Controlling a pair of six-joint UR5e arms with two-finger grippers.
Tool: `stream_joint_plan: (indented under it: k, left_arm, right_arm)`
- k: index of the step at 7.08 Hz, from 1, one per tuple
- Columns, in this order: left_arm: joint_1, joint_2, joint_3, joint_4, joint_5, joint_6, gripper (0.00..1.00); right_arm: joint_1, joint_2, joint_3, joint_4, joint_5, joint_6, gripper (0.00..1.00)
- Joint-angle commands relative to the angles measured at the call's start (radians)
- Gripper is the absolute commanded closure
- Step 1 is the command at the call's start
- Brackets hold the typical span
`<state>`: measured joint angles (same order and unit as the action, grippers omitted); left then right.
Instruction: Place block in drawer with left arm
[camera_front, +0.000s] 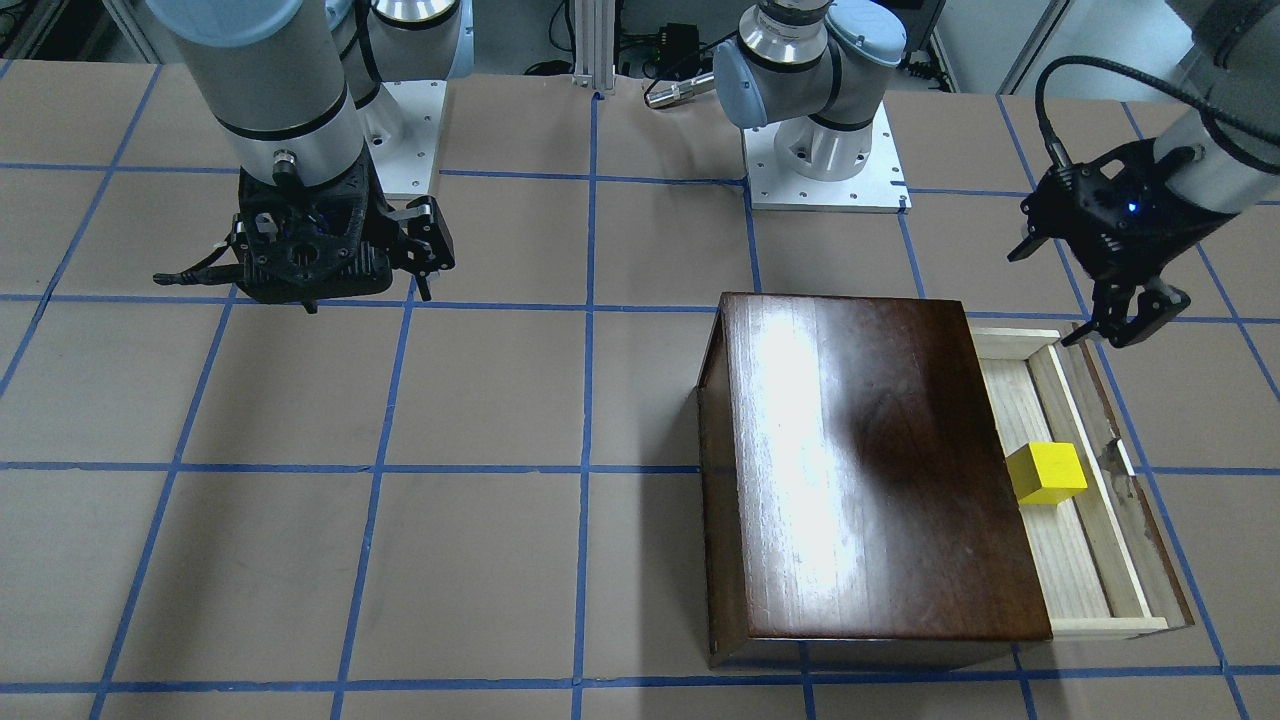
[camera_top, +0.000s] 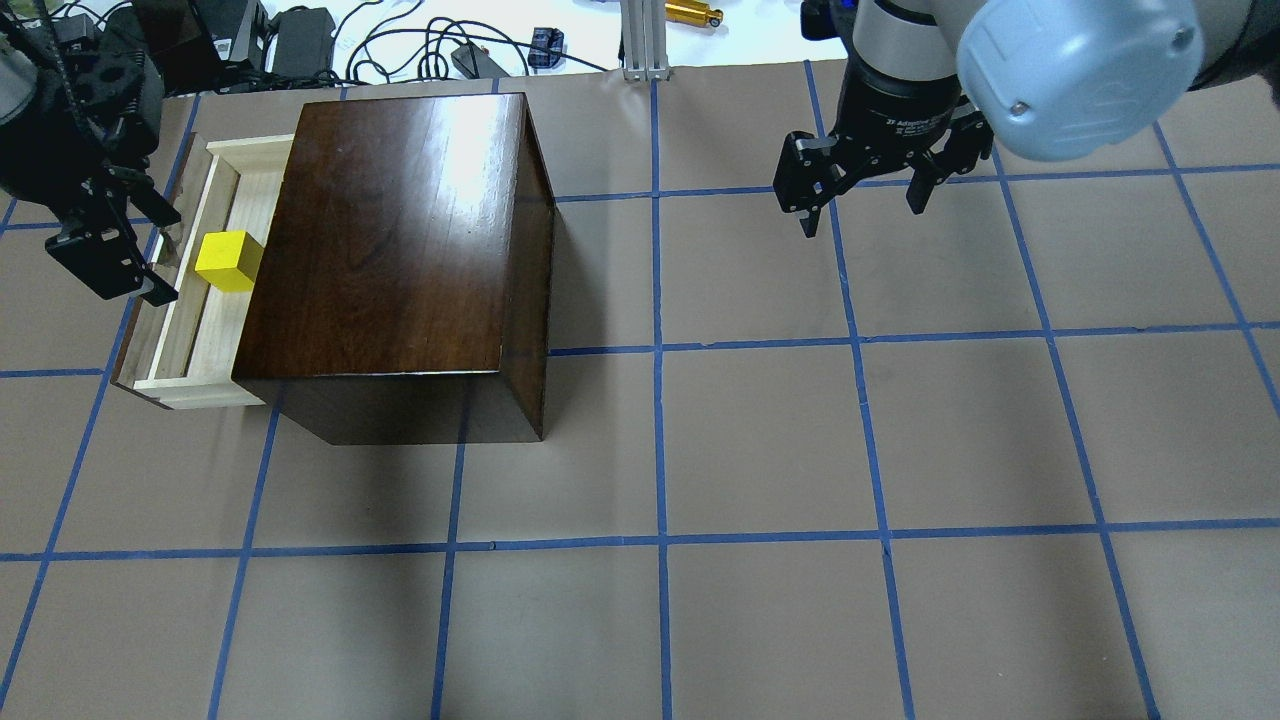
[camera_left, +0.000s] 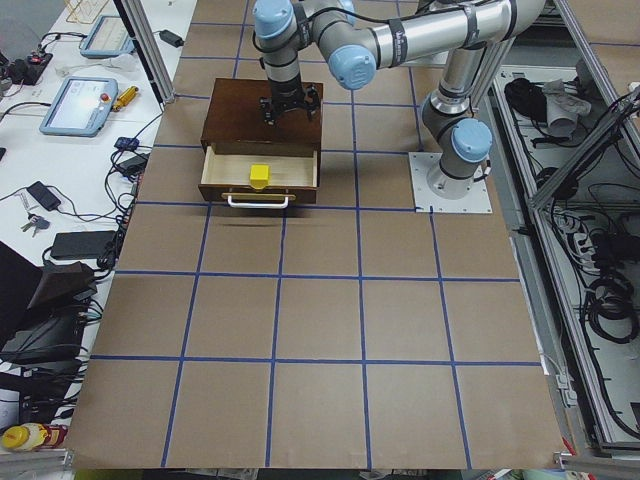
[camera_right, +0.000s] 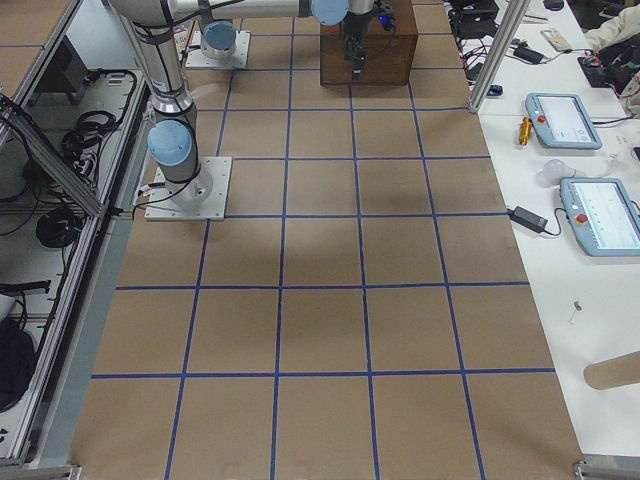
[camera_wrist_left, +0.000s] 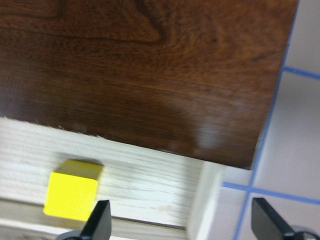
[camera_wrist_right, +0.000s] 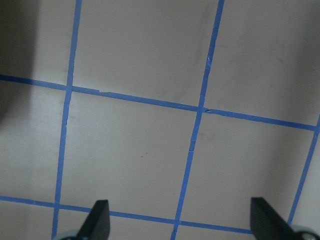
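The yellow block (camera_front: 1046, 473) (camera_top: 228, 261) rests on the pale floor of the pulled-out drawer (camera_front: 1075, 560) (camera_top: 225, 330), close against the drawer's front panel. My left gripper (camera_front: 1120, 330) (camera_top: 150, 255) hangs open and empty above the drawer's front panel, apart from the block. In the left wrist view the block (camera_wrist_left: 71, 195) lies in the drawer (camera_wrist_left: 145, 185) just beyond the left fingertip (camera_wrist_left: 100, 222). My right gripper (camera_front: 420, 260) (camera_top: 860, 205) is open over bare table, far from the box, holding nothing.
The box (camera_top: 400, 250) takes up the table's left far part in the overhead view. Blue tape lines grid the brown table (camera_top: 760, 450). Cables and adapters (camera_top: 300, 40) lie beyond the far edge. Side tables carry tablets (camera_right: 565, 105).
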<state>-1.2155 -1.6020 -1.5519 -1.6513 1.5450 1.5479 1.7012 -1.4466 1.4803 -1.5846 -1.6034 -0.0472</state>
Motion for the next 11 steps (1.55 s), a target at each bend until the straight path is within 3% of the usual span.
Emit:
stream_joint_plan:
  k: [1, 2, 4, 7, 11]
  left_arm:
    - [-0.028, 0.062, -0.001, -0.031, 0.017, -0.334, 0.0]
    - [-0.097, 0.062, 0.003, -0.033, 0.017, -0.421, 0.0]
    - [-0.227, 0.066, 0.006, -0.024, 0.018, -0.921, 0.0]
    - [-0.346, 0.057, -0.002, 0.007, 0.017, -1.525, 0.0]
    - [-0.381, 0.054, -0.005, 0.045, 0.017, -1.579, 0.0]
  right_arm:
    - [0.0, 0.0, 0.0, 0.0, 0.0, 0.0, 0.0]
    - [0.0, 0.0, 0.0, 0.0, 0.0, 0.0, 0.0]
    - [0.0, 0.0, 0.0, 0.0, 0.0, 0.0, 0.0]
    - [0.0, 0.0, 0.0, 0.0, 0.0, 0.0, 0.0]
    - [0.0, 0.0, 0.0, 0.0, -0.001, 0.001, 0.0]
